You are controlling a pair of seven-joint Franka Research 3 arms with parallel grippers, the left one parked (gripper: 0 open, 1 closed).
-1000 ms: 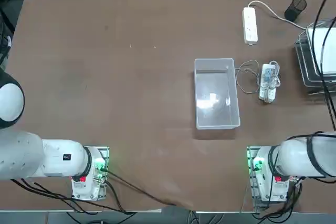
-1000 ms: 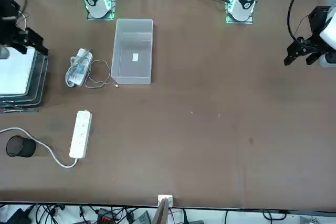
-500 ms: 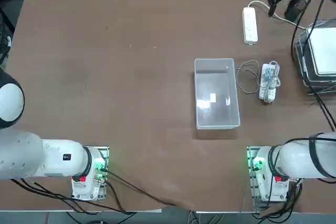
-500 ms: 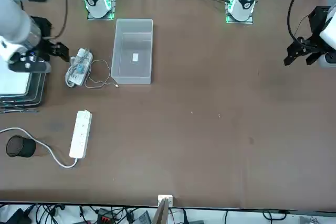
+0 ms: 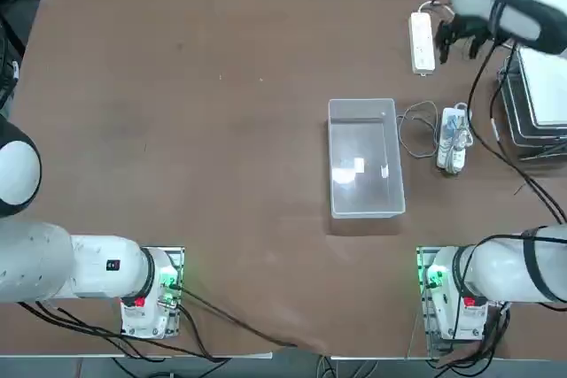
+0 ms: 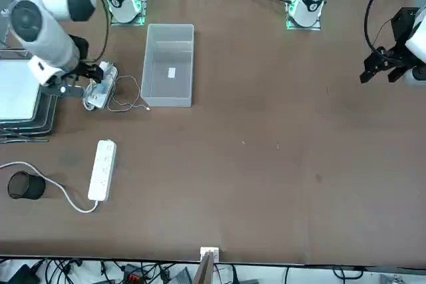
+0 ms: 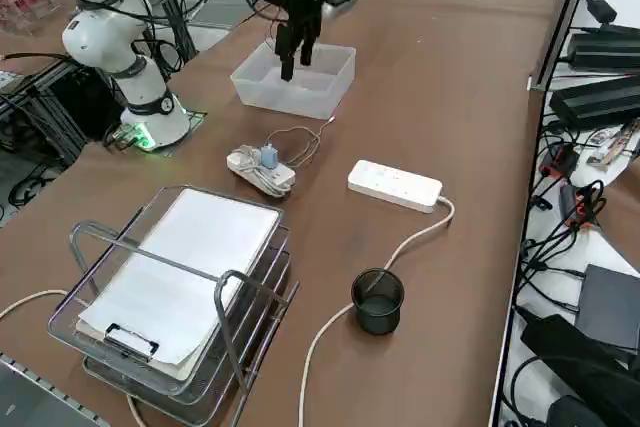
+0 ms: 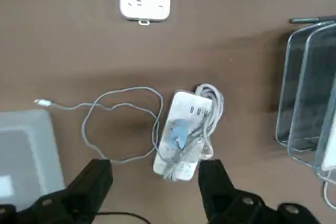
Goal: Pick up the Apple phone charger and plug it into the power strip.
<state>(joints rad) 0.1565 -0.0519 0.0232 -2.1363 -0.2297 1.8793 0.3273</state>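
Right gripper (image 8: pixel 156 169) hangs over the shorter white strip (image 8: pixel 191 109), fingers well parted, nothing grasped. The Apple phone charger appears to be the small block with a pale blue face (image 8: pixel 179 131), resting on that shorter strip among coiled white cords (image 8: pixel 211 103); its exact edges can't be told. A thin white cable (image 8: pixel 119 103) is looped beside the strip, metal-tipped end (image 8: pixel 43 102) loose on the table. The clear plastic bin (image 5: pixel 365 161) sits next to that cable; the power strip (image 7: pixel 395 185) lies farther out, sockets up, thick white cord (image 7: pixel 425 231) running past the black cup (image 7: pixel 378 302) toward the wire trays (image 7: pixel 185 402). Step judged to be the approach to the charger. Main risk: a coil gets pinched with the block — cords are bunched right against it — and the whole shorter strip is dragged along. A skewed grip would put the prongs off-line at the socket; a light power strip could slide if pushed without support. Cable could also snag on the bin rim during carry. Brands, labels: no Apple mark can be read on the block, no legible writing on either strip; a small white patch (image 6: pixel 172 72) shows at the bin, no text readable.
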